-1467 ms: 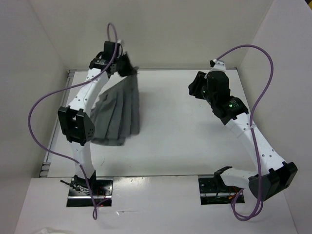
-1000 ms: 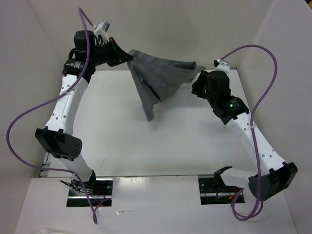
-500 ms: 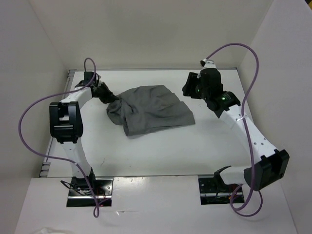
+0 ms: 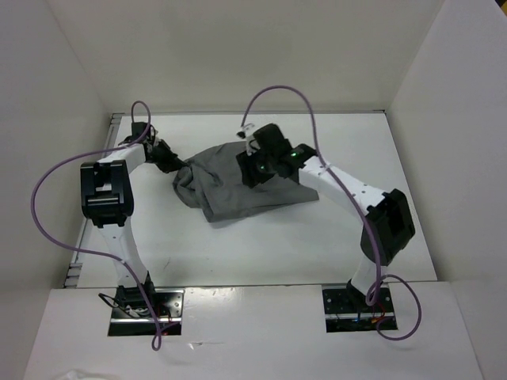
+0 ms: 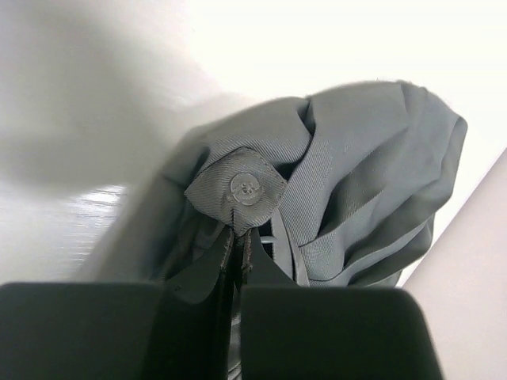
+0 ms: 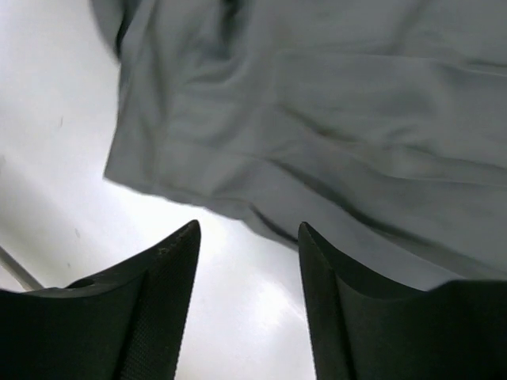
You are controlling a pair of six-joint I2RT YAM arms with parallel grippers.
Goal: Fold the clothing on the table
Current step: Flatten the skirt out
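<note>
The clothing (image 4: 230, 194), a grey skirt, lies crumpled on the white table (image 4: 317, 237) towards the back middle. My left gripper (image 4: 172, 161) sits low at the skirt's left end, shut on a bunched corner. In the left wrist view that gripper (image 5: 236, 244) pinches the fabric just below a grey button tab (image 5: 247, 188). My right gripper (image 4: 253, 170) hovers over the skirt's upper middle. In the right wrist view it (image 6: 248, 237) is open, with bare table between its fingers (image 6: 170, 273) and the skirt's hem edge (image 6: 317, 127) just beyond the tips.
White walls (image 4: 63, 95) close in the table on the left, back and right. Purple cables (image 4: 47, 198) loop from both arms. A metal rail (image 4: 77, 257) runs along the table's left edge. The arm bases (image 4: 146, 305) stand at the near edge.
The left arm swung the hanging skirt across and laid it down on the table. The right arm reached left from the back right until its open gripper came over the skirt.
</note>
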